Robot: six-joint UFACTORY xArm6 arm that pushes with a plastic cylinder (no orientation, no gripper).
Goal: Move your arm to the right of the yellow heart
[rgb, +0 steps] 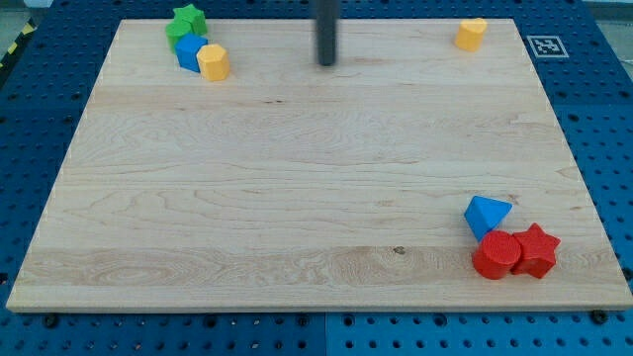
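1. Camera view shows our rod entering from the view's top edge, with our tip [326, 62] resting on the wooden board [297, 188] near its top edge, about midway across.
2. We carry no jaws: the arm ends in a plain rod, so nothing opens, closes or clamps, and the tip touches no block.
3. We locate the yellow heart [471, 34] in the board's top right corner area, close to the top edge. It lies well apart from our tip, toward the view's right and slightly higher in the view. Bare board lies between the two.
4. Our tip therefore stands on the heart's left side, as the view has it.
5. We cannot fix the heart's pointing direction with confidence at this size; its narrower end appears to face the view's bottom left, so its long axis would run diagonally, upper right to lower left.
6. At the top left we record a cluster of four: a green round block, a green star [186, 22], a blue block [190, 51] just below it, shape not made out, and a yellow hexagonal block [214, 62] touching the blue one on its right. This cluster is well left of our tip.
7. At the bottom right we record a blue triangular block [486, 215], with a red cylinder [496, 256] and a red star [536, 250] just below it, the two red pieces touching.
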